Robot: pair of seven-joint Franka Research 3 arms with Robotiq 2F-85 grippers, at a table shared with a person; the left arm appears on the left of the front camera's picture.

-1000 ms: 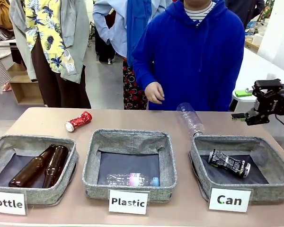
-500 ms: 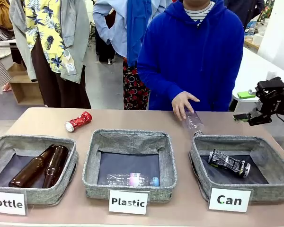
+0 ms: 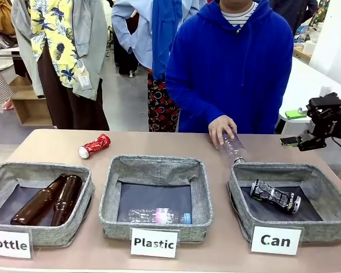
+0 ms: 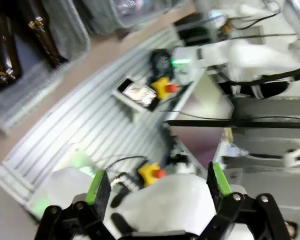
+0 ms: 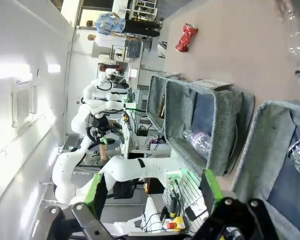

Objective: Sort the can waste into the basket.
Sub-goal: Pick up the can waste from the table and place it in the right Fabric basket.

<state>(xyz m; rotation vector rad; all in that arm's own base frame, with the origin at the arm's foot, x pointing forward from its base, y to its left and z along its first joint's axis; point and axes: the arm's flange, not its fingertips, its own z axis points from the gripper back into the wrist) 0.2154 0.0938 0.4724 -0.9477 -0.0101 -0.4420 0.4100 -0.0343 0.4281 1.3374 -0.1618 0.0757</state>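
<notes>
Red can [image 3: 94, 145] is lying on its side on the bare table [image 3: 159, 145] at ten o'clock in the front view, just beyond the Bottle basket [image 3: 86, 199] and well apart from the Can basket [image 3: 327, 230] at four o'clock. The black can [image 3: 274, 197] is already sitting inside that basket, so by my reading the red can is the one step left.

The right gripper [image 5: 153, 182] is hanging at three o'clock, off the table edge, its fingers spread with nothing between them. The left gripper [image 4: 157, 182] is likewise gaping and empty, facing the robot's own base.

The left arm is looking like the nearer one for the pick. It should be coming down over the can with the fingers straddling its crushed middle, closing across the narrow width so the metal is not slipping. Then it should be lifting clear of the Plastic basket [image 3: 113, 227] rim and letting go low, beside the black can. A person's hand [image 3: 222, 128] is resting on a plastic bottle [image 3: 234, 149] at half past ten of the Can basket, so the carry should be passing on the near side of it.
</notes>
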